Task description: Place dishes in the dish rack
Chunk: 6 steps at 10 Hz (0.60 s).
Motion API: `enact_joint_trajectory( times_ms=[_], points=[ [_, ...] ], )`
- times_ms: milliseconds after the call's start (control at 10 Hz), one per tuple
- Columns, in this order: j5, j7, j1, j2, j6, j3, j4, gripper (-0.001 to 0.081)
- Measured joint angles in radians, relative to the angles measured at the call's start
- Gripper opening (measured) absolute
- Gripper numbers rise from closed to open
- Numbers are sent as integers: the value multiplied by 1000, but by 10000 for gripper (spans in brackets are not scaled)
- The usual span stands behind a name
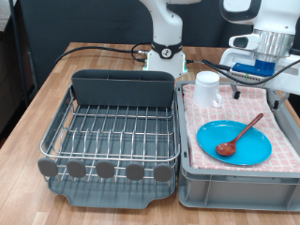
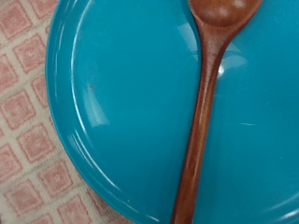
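A round light-blue plate (image 1: 246, 150) lies on the pink checked cloth in the grey bin, with a brown wooden spoon (image 1: 241, 136) lying across it. A white mug (image 1: 207, 90) stands at the bin's far corner, towards the exterior view's top. The dish rack (image 1: 117, 127), a silver wire grid on a dark tray, stands empty at the exterior view's left. My gripper (image 1: 265, 67) hangs above the bin's far right side, holding nothing that shows. The wrist view looks down on the plate (image 2: 121, 103) and the spoon's handle (image 2: 201, 121); no fingers show in it.
The rack has a dark grey cutlery holder (image 1: 125, 89) at its far side and round grey discs (image 1: 106, 170) along its near edge. The grey bin (image 1: 234, 183) has raised walls. The pink cloth (image 2: 23, 140) lines it. Cables run behind on the wooden table (image 1: 37, 94).
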Motion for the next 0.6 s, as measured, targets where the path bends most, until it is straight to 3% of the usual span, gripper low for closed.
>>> enact_joint_trajectory(
  times_ms=[600],
  points=[
    [-83,52,1,86,88,-46,3,802]
  ],
)
